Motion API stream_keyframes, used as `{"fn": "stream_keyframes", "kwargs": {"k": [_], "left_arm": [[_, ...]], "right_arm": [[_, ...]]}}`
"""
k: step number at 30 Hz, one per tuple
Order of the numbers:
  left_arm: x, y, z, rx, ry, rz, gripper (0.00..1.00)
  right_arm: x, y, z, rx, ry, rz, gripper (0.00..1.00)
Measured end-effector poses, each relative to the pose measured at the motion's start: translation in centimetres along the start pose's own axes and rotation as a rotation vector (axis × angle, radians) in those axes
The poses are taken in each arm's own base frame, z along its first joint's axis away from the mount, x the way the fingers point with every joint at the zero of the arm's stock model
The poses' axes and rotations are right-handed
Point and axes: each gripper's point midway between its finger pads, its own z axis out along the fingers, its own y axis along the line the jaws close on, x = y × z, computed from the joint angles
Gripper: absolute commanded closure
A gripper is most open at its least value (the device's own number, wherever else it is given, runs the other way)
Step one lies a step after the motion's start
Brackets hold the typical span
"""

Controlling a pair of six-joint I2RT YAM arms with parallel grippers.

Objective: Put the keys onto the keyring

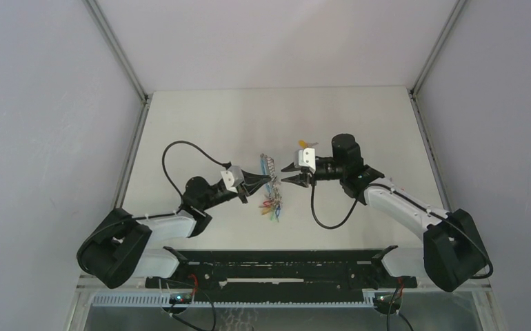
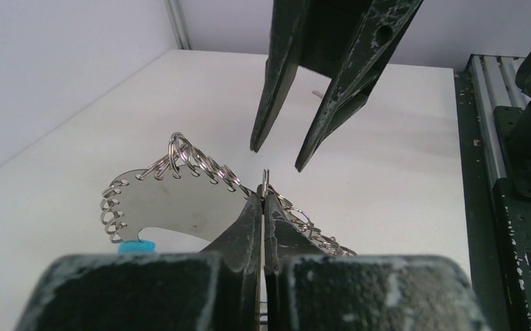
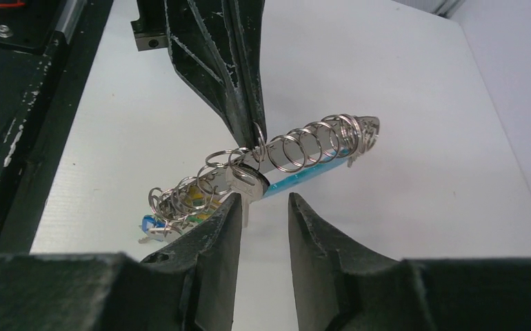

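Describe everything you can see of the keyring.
The keyring is a flat, shiny metal plate edged with small silver split rings, light blue underneath. The left gripper has its fingers shut on one edge, holding it tilted. Coloured tags dangle from its lower end, and a silver key hangs just before the parted fingers of the right gripper.

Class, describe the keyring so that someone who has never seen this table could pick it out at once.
On the white table, look at the middle, where the two arms nearly meet. The keyring hangs pinched in the left arm's fingers. Unlike the single yellow-tagged key farther back, it carries a row of silver rings and many coloured tags.
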Motion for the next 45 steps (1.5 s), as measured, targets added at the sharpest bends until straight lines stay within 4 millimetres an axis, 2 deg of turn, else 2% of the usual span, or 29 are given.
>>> {"fn": "stream_keyframes", "kwargs": {"k": [5,11,17,25,33,45], "left_arm": [[-0.6,-0.2,0.1,0.017,-0.024,0.016,1.00],[-1.0,-0.5,0.2,0.038,-0.044,0.023,1.00],[-1.2,-0.8,0.2,0.059,-0.056,0.017,1.00],[-1.2,-1.3,0.2,0.087,-0.058,0.020,1.00],[-1.0,-1.8,0.2,0.114,-0.053,0.015,1.00],[-0.9,-2.2,0.2,0.136,-0.050,0.001,1.00]], "right_arm": [[0.6,0.6,0.4,-0.056,-0.026,0.029,0.64],[1.7,1.7,1.1,-0.128,-0.038,0.078,0.63],[2.1,1.9,1.4,-0.152,-0.046,0.100,0.65],[1.7,1.2,0.9,-0.144,-0.073,0.103,0.64],[1.0,1.5,1.0,-0.183,-0.110,0.089,0.63],[0.1,1.8,1.3,-0.259,-0.132,0.057,0.73]]}}
